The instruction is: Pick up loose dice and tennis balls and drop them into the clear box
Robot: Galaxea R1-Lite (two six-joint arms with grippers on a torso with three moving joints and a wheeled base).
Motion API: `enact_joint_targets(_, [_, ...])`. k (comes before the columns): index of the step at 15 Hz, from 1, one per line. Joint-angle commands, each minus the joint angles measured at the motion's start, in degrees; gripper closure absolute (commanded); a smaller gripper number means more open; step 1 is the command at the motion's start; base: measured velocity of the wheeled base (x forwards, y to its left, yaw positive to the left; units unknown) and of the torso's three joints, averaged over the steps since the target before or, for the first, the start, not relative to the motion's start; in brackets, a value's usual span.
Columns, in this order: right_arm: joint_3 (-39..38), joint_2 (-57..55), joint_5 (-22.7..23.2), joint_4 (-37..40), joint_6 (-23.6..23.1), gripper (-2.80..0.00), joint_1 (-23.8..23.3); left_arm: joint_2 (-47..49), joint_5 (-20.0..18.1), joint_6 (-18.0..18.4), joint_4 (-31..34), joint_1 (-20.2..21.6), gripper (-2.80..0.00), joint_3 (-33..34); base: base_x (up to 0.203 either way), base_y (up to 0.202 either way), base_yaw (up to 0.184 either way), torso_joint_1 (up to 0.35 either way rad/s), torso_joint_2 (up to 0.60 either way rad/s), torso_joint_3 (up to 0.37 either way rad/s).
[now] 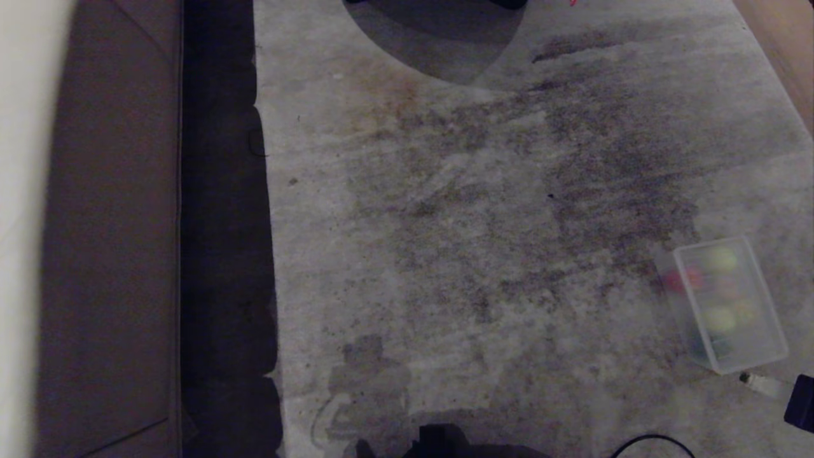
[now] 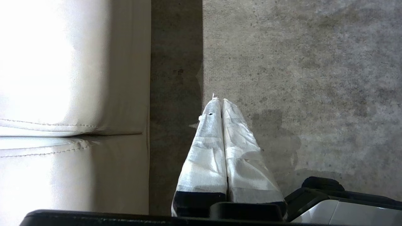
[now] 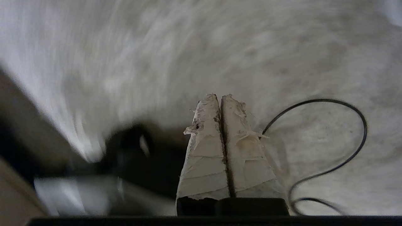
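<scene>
Right gripper (image 3: 220, 96): taped fingers pressed together, pinching nothing, over grey carpet, thin black cable (image 3: 351, 157) looping just beside it; surroundings blurred. Left gripper (image 2: 219, 100): taped fingers also pressed together, empty, above the carpet edge by a dark strip next to a cream sofa (image 2: 62, 94). Only the right gripper shows in the head view. Clear box (image 1: 766, 318) sits on the stained carpet (image 1: 445, 222) at near right, holding two yellow-green tennis balls (image 1: 720, 259) and a red die (image 1: 680, 280); other contents too blurred to tell. Far centre: dark rounded shadow.
</scene>
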State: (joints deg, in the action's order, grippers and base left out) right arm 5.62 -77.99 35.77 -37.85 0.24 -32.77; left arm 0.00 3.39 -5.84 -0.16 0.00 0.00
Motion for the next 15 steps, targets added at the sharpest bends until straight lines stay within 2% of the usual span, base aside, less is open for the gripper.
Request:
enact_joint_targets(1, [-3.60,19.79,-4.62,5.24,-0.72,0.00,9.36,0.00,0.04,-0.05,-0.02,0.00,0.00,0.09,0.000,0.000,0.000,0.000,0.00,0.000])
enact_joint_targets(4, [-5.12,39.05,-13.37,16.18,1.83,0.00,18.65,0.09,0.04,-0.05,-0.02,0.00,0.00,0.09,0.000,0.000,0.000,0.000,0.00,0.000])
enact_joint_targets(7, [-5.11,53.71,-22.43,27.55,3.11,0.00,27.33,0.09,0.04,-0.05,-0.02,0.00,0.00,0.09,0.000,0.000,0.000,0.000,0.00,0.000])
enact_joint_targets(8, [-5.13,56.52,-27.69,29.92,2.23,0.00,30.85,0.05,0.04,-0.05,-0.02,0.00,0.00,0.09,0.000,0.000,0.000,0.000,0.00,0.000])
enact_joint_targets(9, [-5.67,58.20,-34.05,31.77,1.13,0.00,32.39,0.09,0.04,-0.05,-0.02,0.00,0.00,0.09,0.000,0.000,0.000,0.000,0.00,0.000])
enact_joint_targets(10, [-5.89,61.19,-35.93,33.38,1.11,0.00,32.58,0.07,0.04,-0.05,-0.02,0.00,0.00,0.09,0.000,0.000,0.000,0.000,0.00,0.000])
enact_joint_targets(15, [-6.21,77.88,-35.73,36.00,1.43,0.00,33.15,0.08,0.04,-0.05,-0.02,0.00,0.00,0.09,0.000,0.000,0.000,0.000,0.00,0.000])
